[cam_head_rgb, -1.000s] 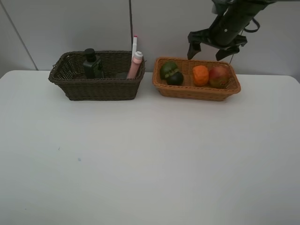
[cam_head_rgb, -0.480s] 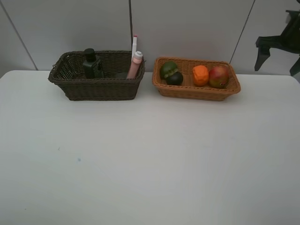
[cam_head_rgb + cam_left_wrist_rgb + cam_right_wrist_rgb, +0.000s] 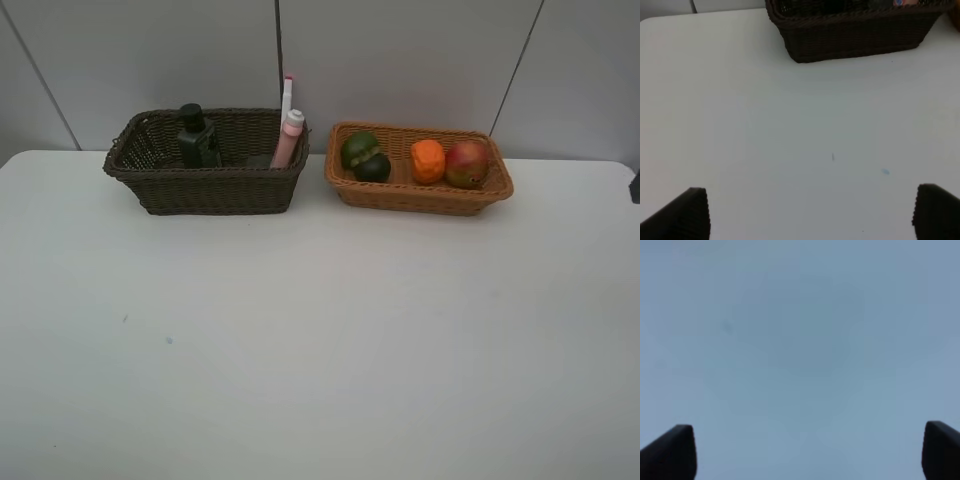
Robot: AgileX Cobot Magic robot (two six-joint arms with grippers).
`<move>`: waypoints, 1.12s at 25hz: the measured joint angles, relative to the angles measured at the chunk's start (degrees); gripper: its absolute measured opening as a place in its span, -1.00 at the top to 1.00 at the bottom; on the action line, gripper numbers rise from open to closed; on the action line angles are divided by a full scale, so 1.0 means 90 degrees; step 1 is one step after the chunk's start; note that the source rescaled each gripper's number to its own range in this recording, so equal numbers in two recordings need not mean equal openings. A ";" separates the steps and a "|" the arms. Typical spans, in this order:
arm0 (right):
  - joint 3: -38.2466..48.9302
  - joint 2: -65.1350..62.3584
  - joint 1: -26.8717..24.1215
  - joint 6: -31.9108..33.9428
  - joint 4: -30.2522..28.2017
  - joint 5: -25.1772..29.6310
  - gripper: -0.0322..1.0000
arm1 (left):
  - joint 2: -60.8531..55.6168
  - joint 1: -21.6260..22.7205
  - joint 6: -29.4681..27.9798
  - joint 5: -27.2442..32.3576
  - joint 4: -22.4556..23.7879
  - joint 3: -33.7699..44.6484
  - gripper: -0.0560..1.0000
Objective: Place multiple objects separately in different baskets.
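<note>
Showing weave and surface: dark brown basket (image 3: pixel 205 162), coarse wicker, rectangular, deep-walled; light tan-orange basket (image 3: pixel 419 185), finer weave, rectangular, shallow, flared rim.
Table (image 3: pixel 320 330): smooth matte white, with two tiny marks, one dark and one bluish, on the left half.
Rounded items: orange (image 3: pixel 427 160), matte and slightly faceted; red-yellow apple (image 3: pixel 467 163), glossy; green lime (image 3: pixel 358 147) and dark mangosteen (image 3: pixel 375 167), touching each other.
Slender items: dark green pump bottle (image 3: pixel 197 137), blocky with a black pump head; pink bottle (image 3: pixel 288 139), cylindrical with a pale cap; white pink-capped marker (image 3: pixel 287 96), thin and upright.
Edges and room: both baskets stand along the table's far edge near the wall panels, a narrow gap between them; the broad surface before them lies bare.
Dark brown basket, contents: pump bottle toward its left end; pink bottle leaning in its right end, marker rising behind it.
Light tan-orange basket, contents: lime and mangosteen at the left end, orange at centre, apple at the right end.
Left gripper (image 3: pixel 810 215): jaws spread wide, holding nothing, above bare table; the dark basket lies well ahead of its fingertips.
Right gripper (image 3: pixel 810 450): jaws spread wide, holding nothing; only a plain pale surface ahead, no basket in its view.
</note>
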 joint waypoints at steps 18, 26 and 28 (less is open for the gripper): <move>0.2638 -0.6914 0.0008 0.0002 -0.0137 -0.0514 -1.00 | 0.0000 0.0000 0.0000 0.0000 0.0000 0.0000 -1.00; 0.3147 -0.7243 0.0008 -0.0229 -0.0160 -0.0829 -1.00 | 0.0000 0.0000 0.0000 0.0000 0.0000 0.0000 -1.00; 0.3167 -0.7243 0.0008 -0.0235 -0.0189 -0.0853 -1.00 | 0.0000 0.0000 0.0000 0.0000 0.0000 0.0000 -1.00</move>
